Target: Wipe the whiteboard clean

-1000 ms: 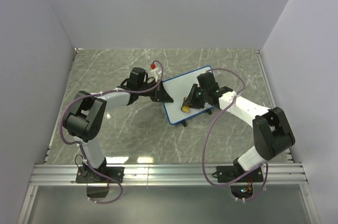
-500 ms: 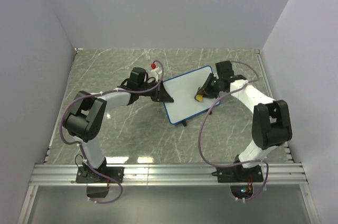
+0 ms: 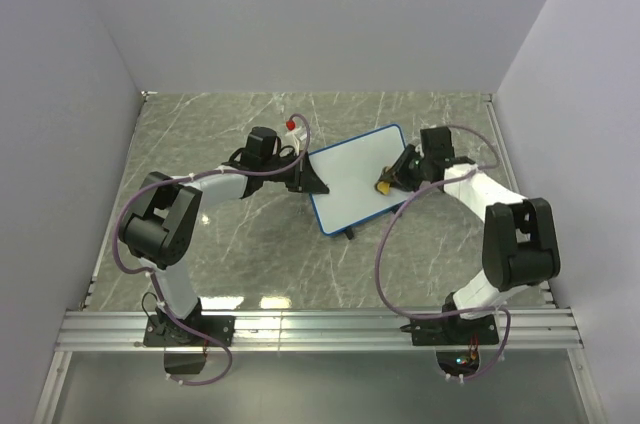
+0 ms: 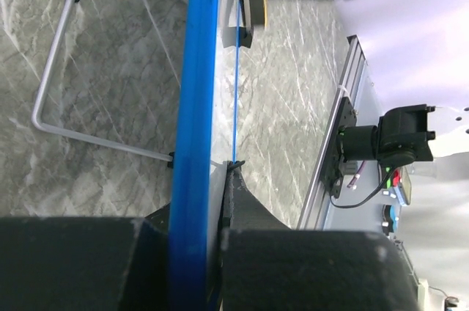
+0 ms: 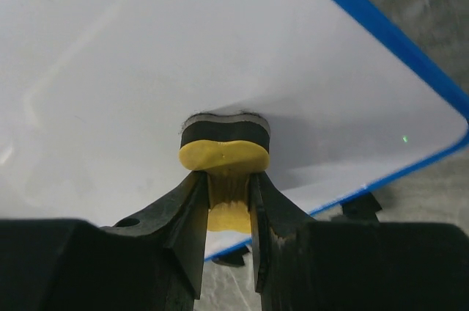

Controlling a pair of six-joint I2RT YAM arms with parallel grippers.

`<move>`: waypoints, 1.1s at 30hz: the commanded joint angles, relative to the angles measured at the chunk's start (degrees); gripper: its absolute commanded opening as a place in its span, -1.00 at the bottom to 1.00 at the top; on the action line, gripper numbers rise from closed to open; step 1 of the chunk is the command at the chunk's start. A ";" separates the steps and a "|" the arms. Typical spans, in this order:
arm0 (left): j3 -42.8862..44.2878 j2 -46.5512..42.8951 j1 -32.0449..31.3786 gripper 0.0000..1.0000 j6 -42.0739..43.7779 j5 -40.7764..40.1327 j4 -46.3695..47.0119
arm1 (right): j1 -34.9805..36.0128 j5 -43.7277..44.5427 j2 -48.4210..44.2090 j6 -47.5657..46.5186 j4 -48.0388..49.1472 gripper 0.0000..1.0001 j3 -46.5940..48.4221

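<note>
At mid-table the whiteboard [image 3: 350, 176] sits skewed on the marbled table [image 3: 250, 234]. The left gripper [image 3: 307, 182] is clamped tight on its left rim. The right gripper [image 3: 390, 181] pinches a yellow eraser [image 5: 224, 151], whose dark pad presses against the board's right part.
</note>
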 commanded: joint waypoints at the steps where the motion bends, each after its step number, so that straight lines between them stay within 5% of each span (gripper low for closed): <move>1: -1.61 1.96 -1.49 -0.99 7.68 -4.04 -13.51 | 1.46 1.32 -1.71 1.52 0.98 -1.00 -7.96; 7: -1.87 1.44 -1.23 -0.99 7.77 -4.12 -13.51 | 1.47 1.93 -6.64 1.53 0.63 -1.00 -12.54; 20: -0.65 -0.23 -1.23 -0.99 8.56 -5.01 -15.88 | 1.55 2.55 -5.33 0.38 -4.64 -1.00 3.80; 26: -0.47 -1.55 -1.23 -0.43 8.91 -6.41 -16.94 | 1.46 2.38 -2.87 -0.06 -5.61 -1.00 8.64; 33: -1.87 -2.17 -1.23 -0.51 8.04 -6.85 -15.80 | 2.52 1.23 -1.37 1.52 -3.33 -1.00 7.59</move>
